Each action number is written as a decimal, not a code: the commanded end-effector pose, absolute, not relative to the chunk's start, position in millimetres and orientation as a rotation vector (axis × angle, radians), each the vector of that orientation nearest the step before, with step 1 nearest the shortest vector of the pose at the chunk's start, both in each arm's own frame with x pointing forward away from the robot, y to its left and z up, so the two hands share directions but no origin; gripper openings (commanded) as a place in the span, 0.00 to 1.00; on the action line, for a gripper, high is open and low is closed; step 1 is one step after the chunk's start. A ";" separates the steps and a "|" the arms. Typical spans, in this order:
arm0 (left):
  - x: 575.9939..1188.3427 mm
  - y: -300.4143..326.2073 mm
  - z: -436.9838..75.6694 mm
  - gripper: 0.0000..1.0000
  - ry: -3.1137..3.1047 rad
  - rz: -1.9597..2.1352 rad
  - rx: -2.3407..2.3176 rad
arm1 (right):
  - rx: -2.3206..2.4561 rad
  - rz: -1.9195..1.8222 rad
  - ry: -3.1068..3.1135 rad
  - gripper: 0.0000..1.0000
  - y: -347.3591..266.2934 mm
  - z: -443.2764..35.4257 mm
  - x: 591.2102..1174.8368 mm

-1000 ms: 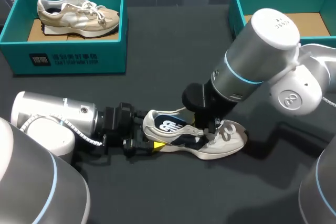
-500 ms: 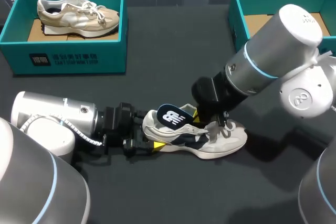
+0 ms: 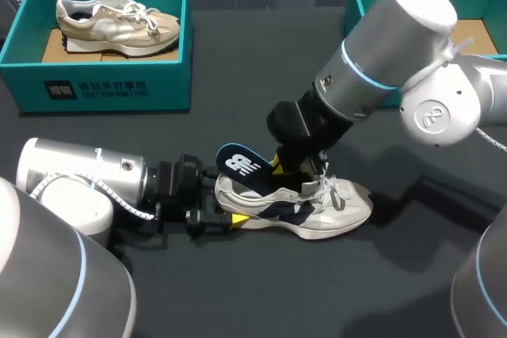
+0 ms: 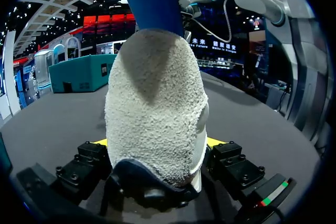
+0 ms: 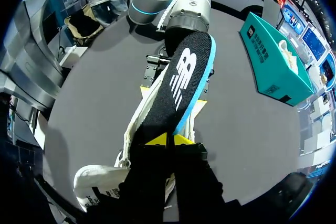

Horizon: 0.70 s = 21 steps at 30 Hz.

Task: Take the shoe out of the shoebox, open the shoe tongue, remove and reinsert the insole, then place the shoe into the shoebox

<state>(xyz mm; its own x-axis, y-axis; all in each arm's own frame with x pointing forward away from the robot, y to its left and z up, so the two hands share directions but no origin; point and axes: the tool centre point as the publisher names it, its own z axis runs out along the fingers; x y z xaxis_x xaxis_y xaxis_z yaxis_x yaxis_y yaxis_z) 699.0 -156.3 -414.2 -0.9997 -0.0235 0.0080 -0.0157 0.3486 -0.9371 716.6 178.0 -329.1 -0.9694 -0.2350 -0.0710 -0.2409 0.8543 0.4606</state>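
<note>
One dark desk (image 3: pixel 261 69) carries everything. Two arms reach over it: the left arm (image 3: pixel 79 184) lies low along the near side, and the right arm (image 3: pixel 380 61) comes down from the far right corner, covering part of one box.

There are two teal shoeboxes. The left shoebox (image 3: pixel 103 89) stands at the far left edge and the right shoebox (image 3: pixel 358 25) at the far right edge. They are well apart, with a wide strip of desk surface between them and more of it between both boxes and the arms.

There are two shoes. A beige shoe (image 3: pixel 119 23) sits upright in the left shoebox. The white and navy shoe (image 3: pixel 325 213) sits upright on the desk, near the middle.

The single insole (image 3: pixel 242 165) tilts up out of that shoe; its front end seems to remain inside.

The left claw (image 3: pixel 234 219) is clamped on the shoe's heel from both sides. The right claw (image 5: pixel 169 140) pinches the insole's edge.
</note>
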 end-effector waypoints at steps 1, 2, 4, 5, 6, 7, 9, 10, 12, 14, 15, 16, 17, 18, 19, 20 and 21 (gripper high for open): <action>700.6 -157.8 -417.1 0.00 2.576 -1.785 -0.037 | -0.373 0.758 3.022 0.00 185.0 -329.1 717.5; 700.6 -157.8 -417.1 0.00 2.576 -1.785 -0.037 | -0.366 0.766 3.026 0.00 185.7 -329.0 717.1; 700.6 -157.8 -417.1 0.00 2.576 -1.785 -0.037 | -0.351 0.786 3.035 0.00 187.1 -329.3 716.7; 700.6 -157.8 -417.1 0.00 2.576 -1.785 -0.037 | -0.332 0.798 3.043 0.00 187.5 -329.9 716.7; 700.6 -157.8 -417.1 0.00 2.576 -1.785 -0.037 | -0.314 0.814 3.044 0.00 187.3 -330.5 716.6; 700.6 -157.8 -417.1 0.00 2.576 -1.785 -0.037 | -0.299 0.822 3.047 0.00 187.1 -330.9 716.4; 700.6 -157.8 -417.1 0.00 2.576 -1.785 -0.037 | -0.278 0.843 3.050 0.02 186.3 -331.4 716.0; 700.6 -157.8 -417.1 0.00 2.576 -1.785 -0.037 | -0.268 0.852 3.056 0.08 186.5 -331.3 715.8; 700.6 -157.8 -417.1 0.00 2.576 -1.785 -0.037 | -0.258 0.880 3.060 0.16 187.2 -331.4 715.9; 700.6 -157.8 -417.1 0.00 2.576 -1.785 -0.037 | -0.249 0.909 3.066 0.22 187.8 -331.5 716.1; 700.6 -157.8 -417.1 0.00 2.576 -1.785 -0.037 | -0.247 0.921 3.069 0.27 188.0 -331.6 716.3; 700.6 -157.8 -417.1 0.00 2.576 -1.785 -0.037 | -0.247 0.932 3.072 0.30 189.0 -331.6 717.1; 700.6 -157.8 -417.1 0.00 2.576 -1.785 -0.037 | -0.249 0.944 3.077 0.33 190.1 -331.3 717.7; 700.6 -157.8 -417.1 0.00 2.576 -1.785 -0.037 | -0.249 0.953 3.083 0.35 191.3 -330.9 718.2; 700.6 -157.8 -417.1 0.00 2.576 -1.785 -0.037 | -0.252 0.963 3.090 0.36 192.7 -330.2 718.8; 700.6 -157.8 -417.1 0.00 2.576 -1.785 -0.037 | -0.253 0.973 3.098 0.37 194.5 -329.0 719.5; 700.6 -157.8 -417.1 0.00 2.576 -1.785 -0.037 | -0.253 0.978 3.109 0.38 196.2 -327.7 720.3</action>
<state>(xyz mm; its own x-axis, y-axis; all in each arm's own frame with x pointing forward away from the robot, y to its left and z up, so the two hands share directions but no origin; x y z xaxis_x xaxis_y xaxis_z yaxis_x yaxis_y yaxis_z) 699.0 -156.4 -414.2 -0.9997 -0.0233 0.0079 -0.0155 0.3488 -0.9371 713.9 192.2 -326.3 -0.9832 -0.1727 0.0589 -0.1079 0.8105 0.5756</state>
